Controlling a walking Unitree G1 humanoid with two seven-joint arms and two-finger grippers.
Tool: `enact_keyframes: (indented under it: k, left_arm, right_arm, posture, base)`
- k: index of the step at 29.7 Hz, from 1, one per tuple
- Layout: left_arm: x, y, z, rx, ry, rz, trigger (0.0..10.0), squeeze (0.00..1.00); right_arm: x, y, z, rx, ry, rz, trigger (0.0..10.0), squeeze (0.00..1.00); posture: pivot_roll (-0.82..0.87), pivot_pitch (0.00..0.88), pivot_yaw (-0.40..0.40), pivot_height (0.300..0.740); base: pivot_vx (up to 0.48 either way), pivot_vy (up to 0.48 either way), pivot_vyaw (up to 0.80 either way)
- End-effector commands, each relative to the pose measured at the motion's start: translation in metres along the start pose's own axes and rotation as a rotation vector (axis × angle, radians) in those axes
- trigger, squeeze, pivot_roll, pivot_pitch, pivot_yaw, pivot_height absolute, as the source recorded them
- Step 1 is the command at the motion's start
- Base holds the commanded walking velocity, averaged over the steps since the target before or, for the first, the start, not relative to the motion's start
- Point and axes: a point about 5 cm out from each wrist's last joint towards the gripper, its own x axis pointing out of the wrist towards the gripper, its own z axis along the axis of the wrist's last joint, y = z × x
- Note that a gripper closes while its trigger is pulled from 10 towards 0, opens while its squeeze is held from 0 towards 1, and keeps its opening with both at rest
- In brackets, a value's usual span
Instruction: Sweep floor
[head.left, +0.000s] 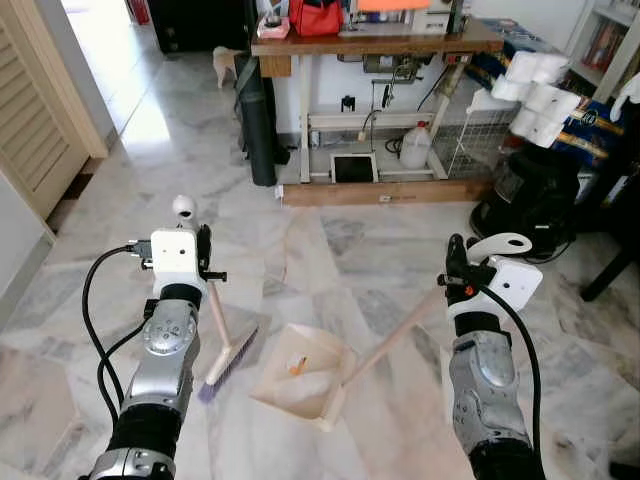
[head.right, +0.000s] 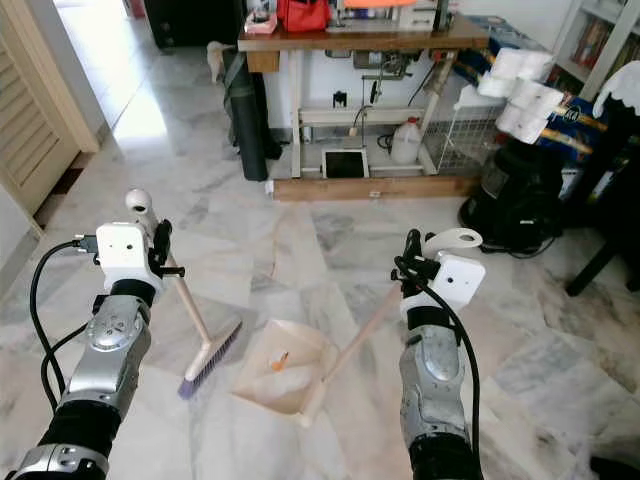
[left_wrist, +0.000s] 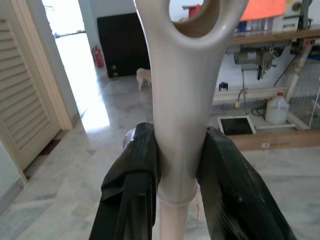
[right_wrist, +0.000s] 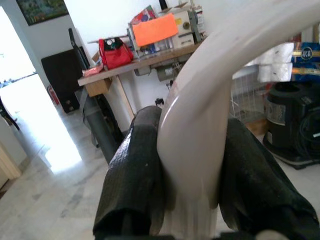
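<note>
Broom (head.left: 225, 345): held by the left hand (head.left: 204, 262), left of centre in the left eye view. Its pale handle runs down from the hand to a purple-bristled head resting on the marble floor (head.left: 380, 260) at lower centre-left. In the left wrist view the two black fingers (left_wrist: 131, 190) are closed tight against either side of the white handle top, just below its hanging loop.

Dustpan (head.left: 300, 375): cream-coloured, sitting on the floor at lower centre, just right of the broom head, the two close but apart. A small orange scrap (head.left: 296, 365) and some pale debris lie inside the pan. Its long handle rises diagonally to the upper right into the right hand (head.left: 456, 268), right of centre. In the right wrist view the black fingers (right_wrist: 135, 180) are clamped on both sides of the curved white grip of that handle.

Surroundings: a wooden counter (head.left: 380, 45) stands at upper centre, carrying a red bag (head.left: 316, 16) with a sewing machine partly visible beside it. Beneath it, a white jug (head.left: 415, 147). A dark rolled item (head.left: 259, 125) leans at the counter's left leg. Louvred door (head.left: 30, 120) at upper left. Paper rolls (head.left: 535, 95) stacked over a black appliance at upper right.
</note>
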Motion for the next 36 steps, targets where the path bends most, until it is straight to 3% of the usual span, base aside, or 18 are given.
enact_keyframes:
  k: [1, 36]
  left_arm:
    - [0.0016, -0.0018, 0.0082, 0.003, -0.044, -0.011, 10.0, 0.0]
    - [0.0007, -0.0022, 0.0057, -0.003, -0.037, -0.017, 10.0, 0.0]
  right_arm:
    - [0.0027, 0.0054, 0.0077, 0.01, -0.043, 0.017, 10.0, 0.0]
    - [0.0025, 0.007, 0.0071, 0.008, -0.038, 0.025, 10.0, 0.0]
  posture:
    - [0.0, 0.0, 0.028, 0.74]
    - [-0.01, 0.0, 0.029, 0.74]
  base:
    - [-0.259, 0.0, 0.0]
    - [-0.257, 0.0, 0.0]
